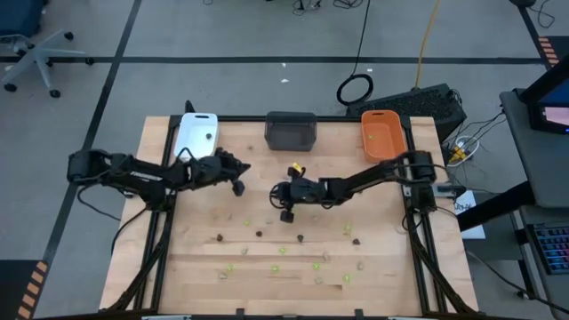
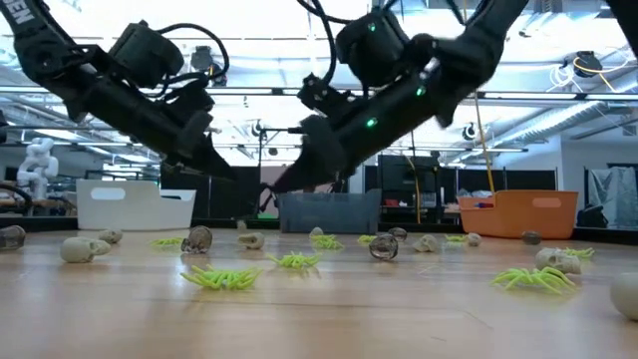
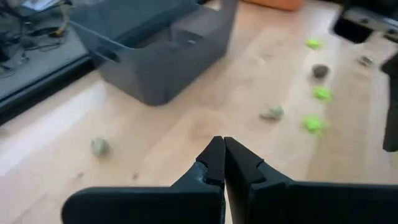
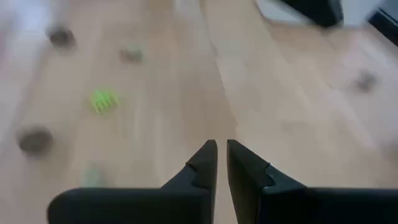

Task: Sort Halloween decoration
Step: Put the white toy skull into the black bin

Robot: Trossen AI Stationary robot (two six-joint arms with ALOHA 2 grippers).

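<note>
Bright even overhead light, soft faint shadows, glaring backlit ceiling in low view, blurred wrist views

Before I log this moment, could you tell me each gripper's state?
Left gripper: closed, holding nothing.
Right gripper: fingers barely apart, nothing visible between them.

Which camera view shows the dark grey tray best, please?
The left wrist view shows the dark grey tray best: it appears large, with rim and walls visible. The high view shows it small from above, at the table's far edge. The low view shows only its front wall. The right wrist view does not show it.
</note>
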